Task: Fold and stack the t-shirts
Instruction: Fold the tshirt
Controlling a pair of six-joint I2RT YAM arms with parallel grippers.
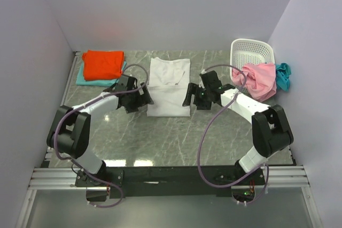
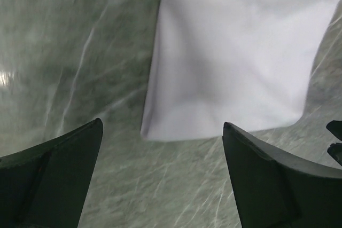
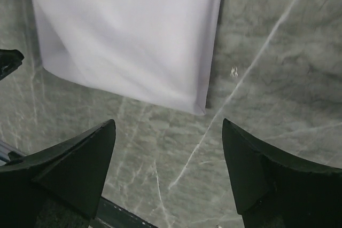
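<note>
A white t-shirt lies folded lengthwise in the table's middle. Its near edge shows in the left wrist view and the right wrist view. My left gripper is open and empty at the shirt's near left corner. My right gripper is open and empty at its near right corner. A folded orange-red t-shirt lies on a pale aqua t-shirt at the back left. A pink t-shirt hangs over the basket front. A teal-blue t-shirt lies beside it.
A white perforated laundry basket stands tilted at the back right. Grey walls close the table on the left, back and right. A black rail runs along the near edge by the arm bases.
</note>
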